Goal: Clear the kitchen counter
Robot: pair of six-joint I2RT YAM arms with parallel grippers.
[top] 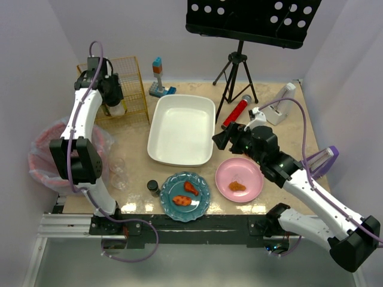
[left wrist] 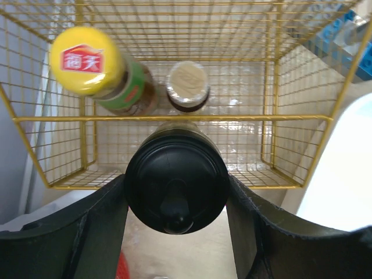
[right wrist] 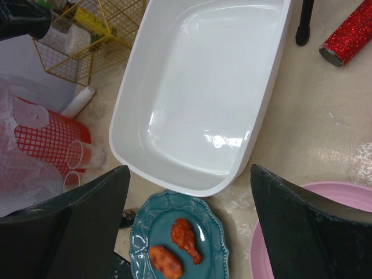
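The beige kitchen counter [top: 281, 128] holds dishes and clutter. My left gripper [top: 111, 91] is at the yellow wire basket [top: 134, 89], at the back left. In the left wrist view it [left wrist: 176, 187] is shut on a black-capped bottle [left wrist: 176, 174], held upright at the basket's near rim [left wrist: 174, 118]. My right gripper [top: 223, 139] is open and empty. In the right wrist view it [right wrist: 189, 170] hovers over the gap between the white tub [right wrist: 203, 87] and the teal plate [right wrist: 145, 226].
The basket holds a yellow-capped bottle [left wrist: 87, 61] and a white-lidded jar [left wrist: 187, 81]. The teal plate [top: 203, 186] carries two chicken pieces and the pink plate [top: 250, 170] carries one. Also here: small black jar [top: 154, 187], clear cups [top: 119, 173], red glitter tube [top: 236, 112], tripod [top: 236, 78], red bin [top: 45, 156].
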